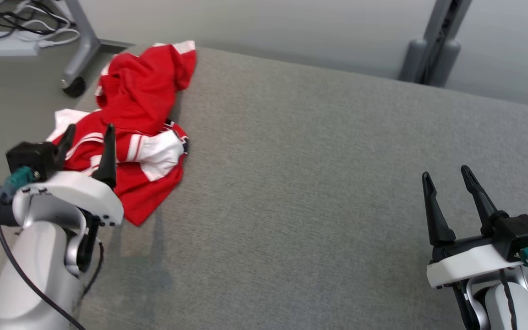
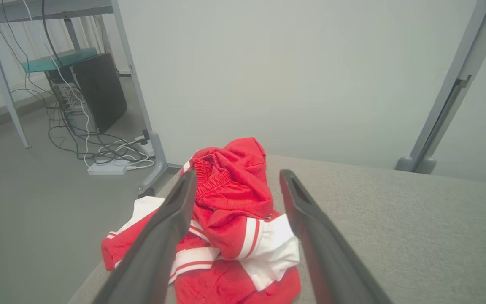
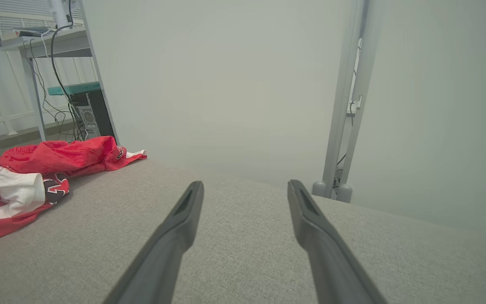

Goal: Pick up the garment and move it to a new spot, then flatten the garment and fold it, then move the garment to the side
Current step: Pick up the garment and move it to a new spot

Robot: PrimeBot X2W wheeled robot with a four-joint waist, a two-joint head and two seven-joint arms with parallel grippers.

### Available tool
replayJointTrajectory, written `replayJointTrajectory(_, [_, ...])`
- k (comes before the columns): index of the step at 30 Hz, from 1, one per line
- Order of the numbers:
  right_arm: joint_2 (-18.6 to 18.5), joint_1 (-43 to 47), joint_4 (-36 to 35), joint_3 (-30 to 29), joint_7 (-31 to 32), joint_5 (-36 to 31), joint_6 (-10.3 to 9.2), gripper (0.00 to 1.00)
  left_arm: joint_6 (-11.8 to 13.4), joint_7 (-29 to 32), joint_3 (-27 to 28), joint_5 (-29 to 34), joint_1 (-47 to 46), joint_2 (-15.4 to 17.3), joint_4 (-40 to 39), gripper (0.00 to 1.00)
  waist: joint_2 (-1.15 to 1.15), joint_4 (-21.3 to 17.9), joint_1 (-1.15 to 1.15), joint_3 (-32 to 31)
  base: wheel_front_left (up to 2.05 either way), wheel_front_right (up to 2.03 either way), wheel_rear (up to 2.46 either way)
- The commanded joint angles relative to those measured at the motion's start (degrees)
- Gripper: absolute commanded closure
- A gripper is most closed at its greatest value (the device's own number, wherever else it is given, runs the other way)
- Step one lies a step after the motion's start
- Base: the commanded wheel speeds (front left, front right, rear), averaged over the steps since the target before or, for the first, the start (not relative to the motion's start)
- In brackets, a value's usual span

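Note:
A crumpled red garment [image 1: 142, 119] with white panels and stripes lies bunched at the far left edge of the grey fabric surface [image 1: 328, 183]; part of it hangs over that edge. My left gripper [image 1: 89, 133] hovers open over the garment's near left part, nothing between its fingers. From the left wrist, the garment [image 2: 230, 202] sits between and beyond the spread fingers [image 2: 163, 236]. My right gripper [image 1: 447, 178] stands open at the lower right, far from the cloth. In the right wrist view the garment [image 3: 36, 177] lies at the far left.
Beyond the surface's left edge is floor with a wheeled table leg [image 1: 80, 50], a white power strip [image 1: 7, 46] and tangled cables. A grey post [image 1: 433, 46] stands behind the far right. A computer tower [image 2: 99, 93] sits under a desk.

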Motion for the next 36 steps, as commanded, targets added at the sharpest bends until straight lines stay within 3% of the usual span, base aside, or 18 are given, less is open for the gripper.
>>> replayJointTrajectory(1, [-0.35, -0.79, -0.14, -0.03, -0.32, -0.45, 0.11, 0.00, -0.18, 0.53, 0.42, -0.49, -1.79, 0.52, 1.53, 0.00, 0.00, -2.94, 0.00, 3.20, 0.00, 0.00, 0.00])
replayJointTrajectory(8, [-0.34, -1.93, -0.55, -0.80, -0.32, -3.25, 0.11, 0.00, -0.14, 1.90, 1.63, -2.45, -8.02, 0.67, 11.02, 0.00, 0.00, -5.12, 0.00, 7.85, 0.00, 0.00, 0.00])
replayJointTrajectory(18, [-0.74, -3.05, -1.64, -0.82, -0.32, -6.26, 0.11, 0.00, 3.12, -0.72, 3.43, -3.39, -15.04, 0.42, 22.46, 0.00, 0.00, -5.46, 0.00, 12.02, 0.00, 0.00, 0.00])
replayJointTrajectory(29, [-1.66, -3.86, -1.96, 0.42, -0.32, -6.42, 0.11, 0.00, 1.89, -1.38, 3.24, -4.50, -20.30, 0.57, 30.83, 0.00, 0.00, -6.46, 0.00, 13.82, 0.00, 0.00, 0.00])
replayJointTrajectory(36, [-2.16, -4.78, -1.88, 1.43, -0.32, -6.16, 0.11, 0.00, 3.05, -0.55, 5.39, -6.73, -24.60, 1.95, 35.69, 0.00, 0.00, -8.34, 0.00, 15.34, 0.00, 0.00, 0.00])
